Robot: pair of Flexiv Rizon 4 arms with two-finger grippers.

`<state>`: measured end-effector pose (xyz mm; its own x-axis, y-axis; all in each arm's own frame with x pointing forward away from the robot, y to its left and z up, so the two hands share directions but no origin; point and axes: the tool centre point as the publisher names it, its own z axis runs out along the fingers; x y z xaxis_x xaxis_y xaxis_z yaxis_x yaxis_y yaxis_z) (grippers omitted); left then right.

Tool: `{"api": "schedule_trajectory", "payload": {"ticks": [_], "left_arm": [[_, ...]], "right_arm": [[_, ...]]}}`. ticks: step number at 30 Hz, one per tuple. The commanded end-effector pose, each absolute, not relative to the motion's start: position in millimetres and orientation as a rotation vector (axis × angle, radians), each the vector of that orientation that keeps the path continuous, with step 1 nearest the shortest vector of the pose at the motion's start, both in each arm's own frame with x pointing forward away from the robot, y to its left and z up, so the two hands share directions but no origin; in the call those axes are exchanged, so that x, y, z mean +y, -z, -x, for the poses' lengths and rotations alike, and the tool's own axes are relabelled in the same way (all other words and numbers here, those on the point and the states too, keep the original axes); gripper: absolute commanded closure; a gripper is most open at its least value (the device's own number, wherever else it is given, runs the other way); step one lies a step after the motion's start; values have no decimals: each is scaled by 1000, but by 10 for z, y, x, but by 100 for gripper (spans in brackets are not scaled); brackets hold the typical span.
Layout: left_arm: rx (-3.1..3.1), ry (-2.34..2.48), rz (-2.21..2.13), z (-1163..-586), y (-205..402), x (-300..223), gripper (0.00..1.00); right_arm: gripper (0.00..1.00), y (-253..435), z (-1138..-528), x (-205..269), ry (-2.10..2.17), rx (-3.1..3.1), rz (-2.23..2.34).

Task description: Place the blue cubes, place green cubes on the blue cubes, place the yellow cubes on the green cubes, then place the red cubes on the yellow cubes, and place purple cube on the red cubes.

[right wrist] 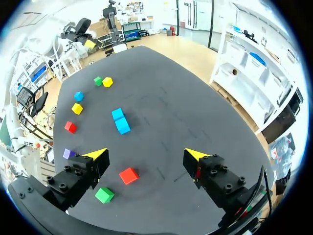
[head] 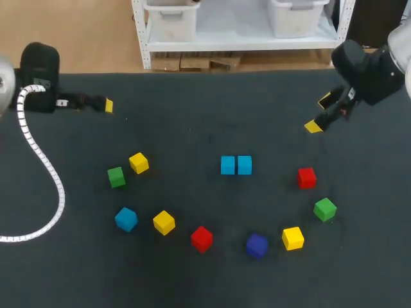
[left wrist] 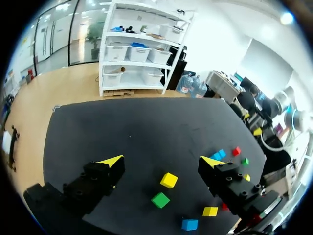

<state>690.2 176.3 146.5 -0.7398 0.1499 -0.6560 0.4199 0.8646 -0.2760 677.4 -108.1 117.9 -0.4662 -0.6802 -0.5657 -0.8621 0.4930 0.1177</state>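
Note:
Two blue cubes (head: pixel 236 165) sit side by side, touching, at the table's middle. Around them lies a loose arc of single cubes: green (head: pixel 116 176), yellow (head: pixel 139 162), blue (head: pixel 126 219), yellow (head: pixel 164 222), red (head: pixel 201 238), purple (head: pixel 257 245), yellow (head: pixel 293 238), green (head: pixel 325 209) and red (head: pixel 307 177). My left gripper (head: pixel 103 104) hangs open at the far left, well behind the yellow cube (left wrist: pixel 168 179) and green cube (left wrist: pixel 160 199). At the far right my right gripper (head: pixel 319 113) stands open and empty above the table, the red cube (right wrist: pixel 128 175) and green cube (right wrist: pixel 104 195) below it.
A white ribbed cable (head: pixel 38 154) from my left arm loops across the table's left side. The black table's far edge (head: pixel 192 72) runs behind both grippers. The blue pair (right wrist: pixel 120 121) has bare table all around it.

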Motion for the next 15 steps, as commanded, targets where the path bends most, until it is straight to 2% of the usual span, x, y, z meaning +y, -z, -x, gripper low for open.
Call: {"api": "schedule_trajectory", "payload": {"ticks": [1, 9, 15], "left_arm": [[2461, 423, -564, -6881, -1634, 1569, 0], [2621, 254, -770, -6765, -1676, 1202, 0], [2689, 293, -799, -6391, -1655, 1047, 0]], "right_arm": [[0, -1174, -6778, -1081, -548, 2290, 1275], [0, -1174, -6778, -1081, -548, 2290, 1275], [0, -1174, -6778, -1081, -548, 2290, 1275]]}}
